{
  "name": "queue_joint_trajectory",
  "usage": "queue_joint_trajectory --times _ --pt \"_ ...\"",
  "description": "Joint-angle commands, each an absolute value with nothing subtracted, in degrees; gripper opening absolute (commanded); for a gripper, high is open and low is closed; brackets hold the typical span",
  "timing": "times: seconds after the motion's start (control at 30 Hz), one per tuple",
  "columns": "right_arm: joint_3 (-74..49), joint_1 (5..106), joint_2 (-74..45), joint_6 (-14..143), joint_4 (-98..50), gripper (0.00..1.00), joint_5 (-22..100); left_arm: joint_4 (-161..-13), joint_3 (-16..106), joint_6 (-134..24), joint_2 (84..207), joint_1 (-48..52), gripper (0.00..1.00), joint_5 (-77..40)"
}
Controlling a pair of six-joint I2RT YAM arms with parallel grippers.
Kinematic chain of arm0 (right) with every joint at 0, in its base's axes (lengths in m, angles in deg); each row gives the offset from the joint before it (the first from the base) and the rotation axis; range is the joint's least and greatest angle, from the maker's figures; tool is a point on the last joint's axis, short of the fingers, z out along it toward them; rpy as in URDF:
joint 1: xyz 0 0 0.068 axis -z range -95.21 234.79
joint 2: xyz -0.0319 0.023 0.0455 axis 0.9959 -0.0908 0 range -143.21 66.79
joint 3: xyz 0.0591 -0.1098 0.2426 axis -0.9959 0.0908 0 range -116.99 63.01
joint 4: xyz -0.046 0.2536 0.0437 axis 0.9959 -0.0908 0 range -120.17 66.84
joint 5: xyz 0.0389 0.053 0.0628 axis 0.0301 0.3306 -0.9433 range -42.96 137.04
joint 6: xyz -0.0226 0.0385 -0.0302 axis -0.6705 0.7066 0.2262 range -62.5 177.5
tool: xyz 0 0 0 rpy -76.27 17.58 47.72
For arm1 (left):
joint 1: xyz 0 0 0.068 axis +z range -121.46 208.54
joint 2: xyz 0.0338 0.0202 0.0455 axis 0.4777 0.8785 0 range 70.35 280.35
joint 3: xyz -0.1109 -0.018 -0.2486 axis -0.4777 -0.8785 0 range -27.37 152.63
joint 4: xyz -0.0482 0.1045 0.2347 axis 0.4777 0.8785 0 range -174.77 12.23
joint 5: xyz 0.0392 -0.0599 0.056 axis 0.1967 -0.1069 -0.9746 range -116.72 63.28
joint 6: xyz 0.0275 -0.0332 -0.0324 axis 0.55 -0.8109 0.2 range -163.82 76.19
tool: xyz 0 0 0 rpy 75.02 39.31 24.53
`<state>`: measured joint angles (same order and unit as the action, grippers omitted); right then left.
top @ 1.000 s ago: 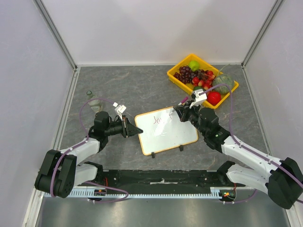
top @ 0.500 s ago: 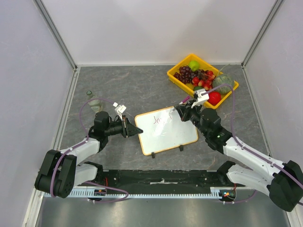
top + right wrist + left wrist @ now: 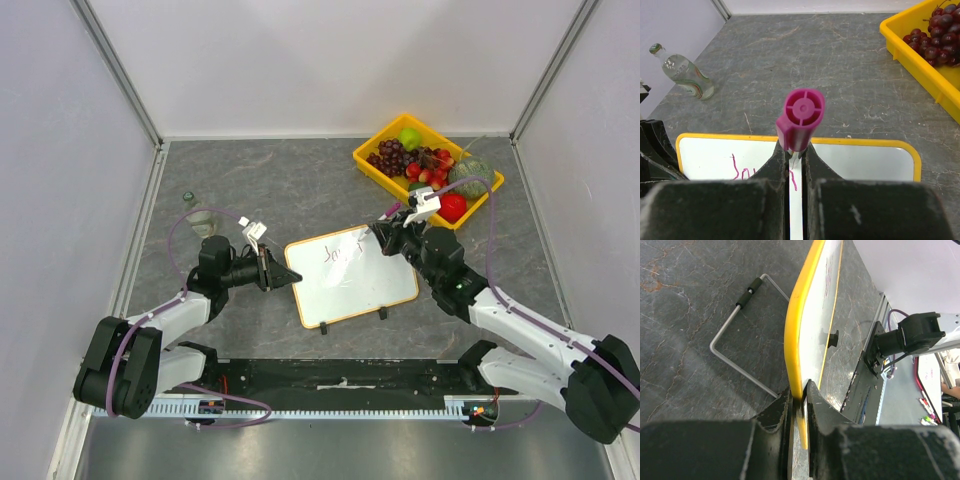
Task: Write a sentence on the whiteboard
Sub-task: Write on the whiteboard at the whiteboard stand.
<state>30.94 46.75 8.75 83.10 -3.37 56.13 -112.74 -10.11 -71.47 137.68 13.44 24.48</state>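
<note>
1. We are working on a grey marbled table (image 3: 280, 190), and the whiteboard (image 3: 350, 278) is sitting at its middle.
2. A yellow fruit tray (image 3: 912, 60) is sitting at the far right.
3. Our left gripper (image 3: 800, 401) is clamping the board's left edge.
4. Our right gripper (image 3: 796, 156) is squeezing a magenta marker (image 3: 801, 115) over the board's top edge.
5. A glass bottle (image 3: 682, 70) is resting at the left.
6. The sentence (image 3: 742, 172) is showing only a few pinkish letters near the top.

Bright, even overhead light; only faint, soft shade beneath the whiteboard (image 3: 350, 280) and arms (image 3: 180, 310) in the top view; that view sharp, walls (image 3: 60, 200) splayed by a wide lens; both wrist views dark and soft at their near edge; the left wrist view's far right washed pale.
</note>
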Motion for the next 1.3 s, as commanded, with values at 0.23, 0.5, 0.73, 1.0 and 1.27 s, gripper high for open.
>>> queue_joint_trajectory --times 0.23,0.5,0.73,1.0,1.27 --pt "29.35 47.26 6.85 83.95 1.36 0.0 57.42 -114.48 -10.49 -69.92 136.62 13.59 0.02 23.82" --pt "29.97 47.35 7.9 83.51 -0.66 0.0 58.73 -114.39 -10.49 -69.92 136.53 13.51 0.02 23.73" --pt "29.62 47.44 10.1 84.21 -1.28 0.0 57.77 -114.39 -10.49 -69.83 136.53 13.51 0.02 23.64" --pt "30.14 47.79 12.91 84.48 -3.48 0.0 58.03 -114.31 -10.49 -69.83 136.53 13.51 0.02 23.64" --pt "32.16 48.4 12.65 84.31 -3.74 0.0 58.82 -114.39 -10.49 -69.92 136.61 13.51 0.02 23.64"
